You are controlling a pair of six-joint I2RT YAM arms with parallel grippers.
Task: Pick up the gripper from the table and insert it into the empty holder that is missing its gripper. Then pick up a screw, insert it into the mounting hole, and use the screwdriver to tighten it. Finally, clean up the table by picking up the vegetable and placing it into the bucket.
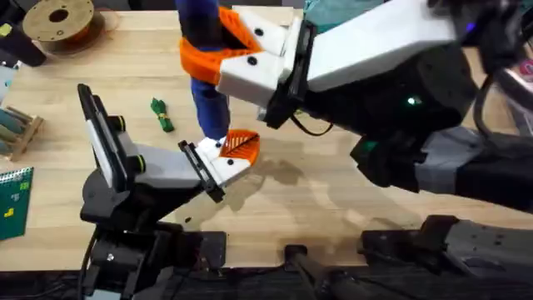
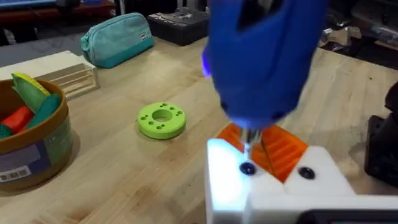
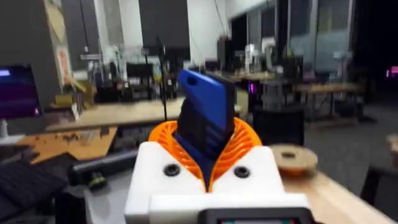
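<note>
Screwdriver (image 1: 208,83): stiff, top-heavy; right gripper (image 1: 237,46) pinches its body, tip on the screw (image 2: 247,168).
Left gripper (image 1: 229,154): fingers' spread — cannot tell.

We are counting 1 blue screwdriver (image 1: 208,87), 1 dark green vegetable (image 1: 161,115) lying on the table, 1 yellow-orange bucket (image 2: 34,146), 1 bright green ring-shaped disc (image 2: 161,119), 1 teal pouch (image 2: 117,38) and 1 brown filament spool (image 1: 60,22). Inside the bucket we are seeing at least 3 toy foods (image 2: 28,102): 1 red, 1 yellow, 1 green. We are also counting 2 screw heads (image 2: 247,168) on the white mount in the left wrist view.
</note>
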